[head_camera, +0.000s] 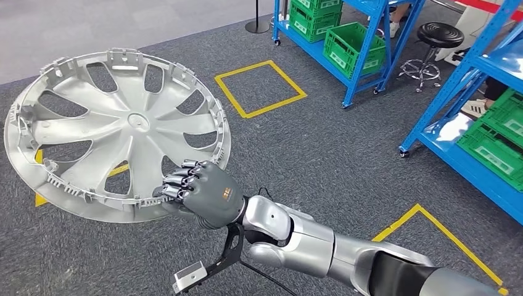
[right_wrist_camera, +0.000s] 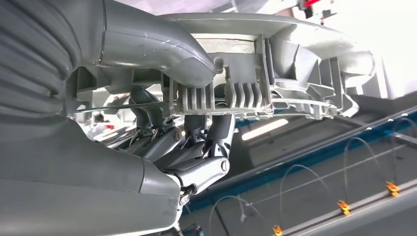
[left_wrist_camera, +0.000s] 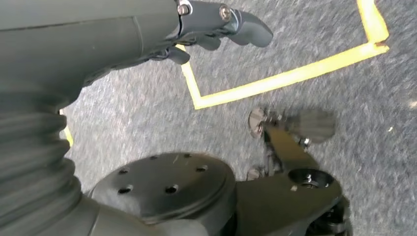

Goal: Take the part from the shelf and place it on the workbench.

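The part is a large silver wheel cover [head_camera: 117, 132] with spoke-shaped openings, held up in the air at the left of the head view, its ribbed back side toward me. My right hand [head_camera: 200, 192] grips its rim at the lower right edge, fingers curled over the rim. In the right wrist view the thumb [right_wrist_camera: 162, 49] presses on one side of the cover's rim [right_wrist_camera: 236, 93] and the dark fingers [right_wrist_camera: 196, 157] wrap the other side. My left hand [left_wrist_camera: 216, 24] hangs over the carpet with its fingers only slightly bent and nothing in them.
Grey carpet with yellow taped squares [head_camera: 259, 86] lies below. Blue shelving with green crates [head_camera: 351, 46] stands at the back; another blue rack [head_camera: 487, 123] with green crates is at the right. A black stool [head_camera: 432, 43] stands between them.
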